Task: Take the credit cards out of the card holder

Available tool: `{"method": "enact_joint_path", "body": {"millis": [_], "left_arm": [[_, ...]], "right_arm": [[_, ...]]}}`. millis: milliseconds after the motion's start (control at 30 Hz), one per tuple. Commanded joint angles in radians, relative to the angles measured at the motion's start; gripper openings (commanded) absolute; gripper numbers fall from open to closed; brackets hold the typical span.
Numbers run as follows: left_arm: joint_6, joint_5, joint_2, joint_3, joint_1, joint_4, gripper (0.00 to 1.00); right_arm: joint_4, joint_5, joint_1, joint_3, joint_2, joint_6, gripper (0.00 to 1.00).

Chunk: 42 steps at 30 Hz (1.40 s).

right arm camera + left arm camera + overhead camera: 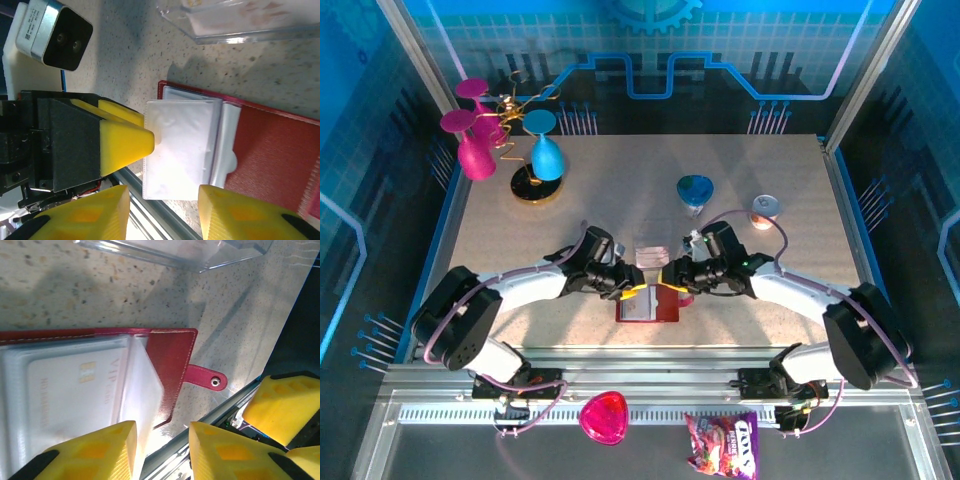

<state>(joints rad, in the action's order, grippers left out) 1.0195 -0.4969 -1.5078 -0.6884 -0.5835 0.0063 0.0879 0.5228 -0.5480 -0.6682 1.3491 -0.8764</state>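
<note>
Dark red card holder (667, 306) lying open and flat on the speckled bench (520, 240), near the front edge, between the two arms; snap tab (207, 380) sticking out from its side, unfastened. Greyish clear sleeve (180, 145) fanned out from the spine over the inner leaf, with a pale card (75, 390) marked VIP lodged inside, as seen from the left wrist; other cards not discernible. Left pincer (162, 452) low at the holder's left edge, yellow fingers (100, 452) spread, the sleeve's corner lying in the gap, gripped by neither pad; from the right wrist, one left fingertip (127, 142) touching the sleeve's outer edge. Right pincer (165, 212) facing it from the opposite side, also spread, hovering above sleeve and red leaf with nothing pinched. Clear plastic stand (650, 254) just beyond the holder. Further back on the bench: blue teardrop-shaped object (695, 190), small round tin (765, 208), pink goblet (476, 158) and blue goblet (548, 158) beside a gold wire rack (533, 190)
</note>
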Motion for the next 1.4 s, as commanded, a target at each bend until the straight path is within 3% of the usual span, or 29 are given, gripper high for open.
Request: {"method": "enact_joint_path", "body": {"millis": [0,200,533,1133,1367], "left_arm": [[-0.012,-0.039,-0.03,-0.044,-0.022,-0.011,0.37],[-0.014,-0.05,-0.087,-0.091,-0.051,-0.005,0.46],[-0.001,-0.057,-0.182,-0.145,-0.105,0.027,0.52],[0.022,-0.057,-0.223,-0.155,-0.132,0.061,0.53],[-0.088,0.007,-0.162,-0.219,-0.137,-0.153,0.53]], "right_arm": [[0.11,-0.026,0.035,-0.007,-0.042,0.049,0.41],[0.136,-0.032,0.063,0.021,-0.092,0.056,0.41],[0.157,-0.045,0.078,0.051,-0.143,0.057,0.42],[0.158,-0.04,0.085,0.067,-0.156,0.051,0.43],[0.161,-0.038,0.085,0.065,-0.153,0.055,0.43]]}}
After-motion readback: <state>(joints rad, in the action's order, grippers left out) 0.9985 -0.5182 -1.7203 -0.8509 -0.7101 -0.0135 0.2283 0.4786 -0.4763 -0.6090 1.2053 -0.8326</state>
